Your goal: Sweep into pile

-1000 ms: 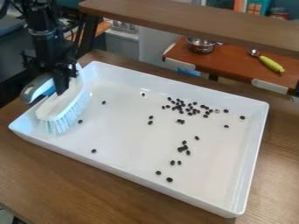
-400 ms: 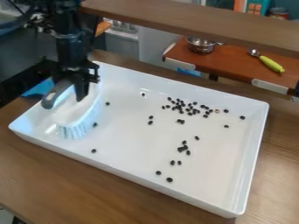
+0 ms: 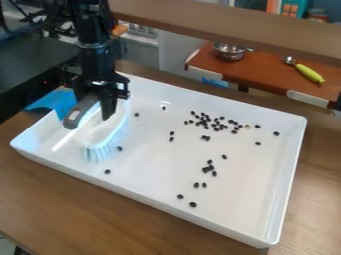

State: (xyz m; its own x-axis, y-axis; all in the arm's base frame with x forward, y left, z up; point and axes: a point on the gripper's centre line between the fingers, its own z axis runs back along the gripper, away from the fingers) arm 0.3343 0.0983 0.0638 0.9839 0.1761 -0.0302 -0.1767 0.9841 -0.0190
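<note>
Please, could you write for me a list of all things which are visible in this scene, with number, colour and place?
tray: one, white, on the table
scrubbing brush: one, white with grey handle, left part of tray
bean-like pieces: more than thirty, dark, scattered in tray, densest toward the back
table: one, brown, under tray
blue item: one, left of tray
pot: one, metallic, on the board behind
utensil: one, metal head, green handle, same board
board: one, reddish-brown, behind tray
shelf: one, brown, across the top
gripper: one, black, holding the brush
arm: one, black, upper left
</note>
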